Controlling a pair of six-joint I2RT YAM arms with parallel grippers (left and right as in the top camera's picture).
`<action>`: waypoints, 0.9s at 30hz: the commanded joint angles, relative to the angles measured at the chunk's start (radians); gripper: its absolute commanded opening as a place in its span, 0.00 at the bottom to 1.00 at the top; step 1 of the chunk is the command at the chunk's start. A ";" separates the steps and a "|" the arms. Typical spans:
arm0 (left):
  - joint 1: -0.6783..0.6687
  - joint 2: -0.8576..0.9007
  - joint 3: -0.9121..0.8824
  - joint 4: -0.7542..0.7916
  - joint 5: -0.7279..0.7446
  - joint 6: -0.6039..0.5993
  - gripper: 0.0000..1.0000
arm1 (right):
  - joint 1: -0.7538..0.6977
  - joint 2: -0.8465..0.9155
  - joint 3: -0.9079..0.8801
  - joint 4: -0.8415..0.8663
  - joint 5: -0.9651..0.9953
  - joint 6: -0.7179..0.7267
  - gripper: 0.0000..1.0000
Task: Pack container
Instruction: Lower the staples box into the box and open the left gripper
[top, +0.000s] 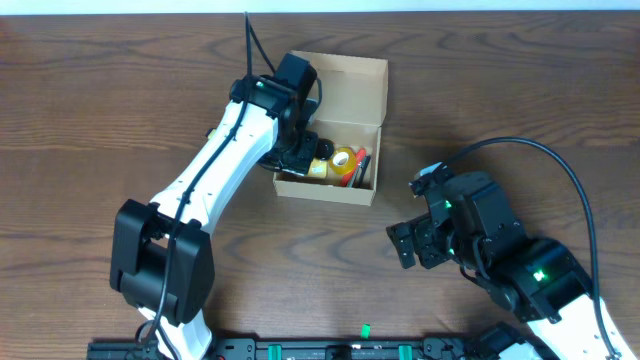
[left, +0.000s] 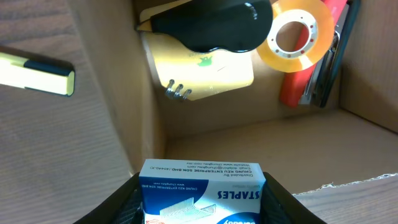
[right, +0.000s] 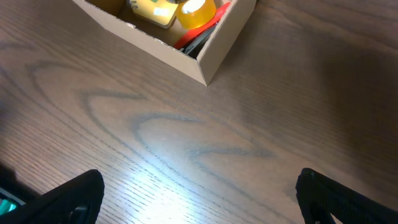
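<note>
The container (top: 340, 70) is a tan cardboard box with its flap lid folded open at the back. My left gripper (top: 296, 150) reaches into its left end, shut on a blue-and-white staples box (left: 202, 186) held between the jaws above the cardboard floor (left: 249, 143). Inside lie a yellow tape roll (left: 301, 34), a black rounded item (left: 217, 25) on a yellow pad (left: 211, 78), and a red tool (left: 291, 92). My right gripper (top: 405, 245) hovers open over bare table to the right of the box, with nothing between its fingers (right: 68, 196).
A yellow marker with a black end (left: 37, 73) lies on the table outside the box at the left of the left wrist view. The box's near corner (right: 205, 74) shows at the top of the right wrist view. A cable (top: 560, 165) arcs over the right arm.
</note>
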 joint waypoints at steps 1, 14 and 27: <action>-0.016 -0.024 -0.003 0.006 -0.011 0.031 0.18 | -0.009 -0.005 0.006 0.000 0.000 -0.012 0.99; -0.027 -0.019 -0.066 0.058 0.005 -0.095 0.20 | -0.009 -0.005 0.006 0.000 0.000 -0.012 0.99; -0.029 -0.012 -0.076 0.081 -0.006 -0.136 0.21 | -0.009 -0.005 0.006 0.000 0.000 -0.012 0.99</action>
